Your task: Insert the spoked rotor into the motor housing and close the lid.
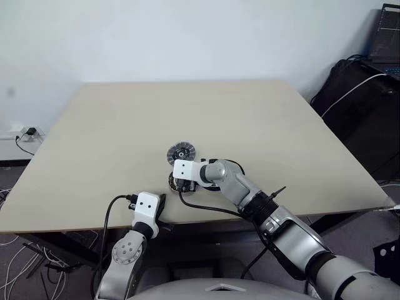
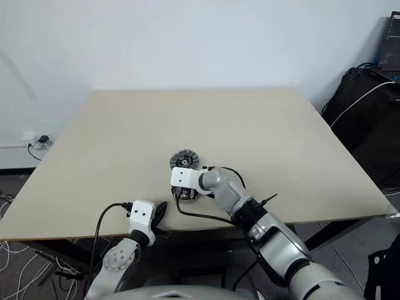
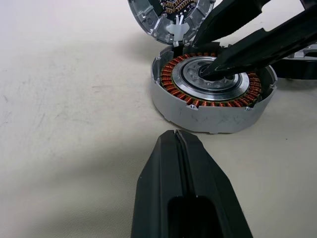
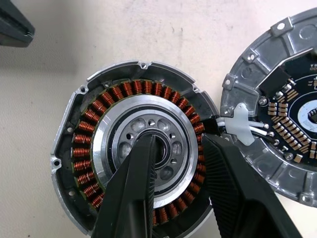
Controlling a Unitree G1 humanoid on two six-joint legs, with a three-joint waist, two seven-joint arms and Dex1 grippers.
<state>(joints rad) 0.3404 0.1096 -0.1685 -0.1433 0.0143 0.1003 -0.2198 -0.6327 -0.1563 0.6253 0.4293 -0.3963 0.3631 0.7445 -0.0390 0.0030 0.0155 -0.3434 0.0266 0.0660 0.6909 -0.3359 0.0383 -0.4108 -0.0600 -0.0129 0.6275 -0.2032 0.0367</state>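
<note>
A: Black fingers first. The right gripper (image 4: 176,193) stands partly apart over the round silver motor housing (image 4: 136,148) with its ring of coppery-brown windings; one finger's tip is poked into the bore at the silver centre, the other lies across the windings on the far side. I can't say it's clamped on anything.

B: And the other arm?

A: The left gripper (image 3: 177,141) is pressed together, empty, hovering low over the pale beige table (image 1: 125,125), just short of the housing and pointing at it. No contact that I can see.

B: Where's the lid?

A: The round grey metal lid (image 4: 285,106) lies face up right beside the housing — its inner face shows a dark circuit board with tiny parts, and thin white wires run from it across to the housing's rim. In the head views it's the disc (image 1: 181,153) just beyond the right hand.

B: So how far along are we?

A: My read — the rotor step is still to be done. Inside the windings sits a silver piece with a ring of round holes around the hub (image 4: 148,144); that looks like part of the housing, not the spoked rotor, though I can't be certain of it. The lid is plainly still off. What's left: free the finger from the bore, pick up the spoked rotor and insert it, pick up the lid, flip it over those wires, and seat it on the rim.
</note>
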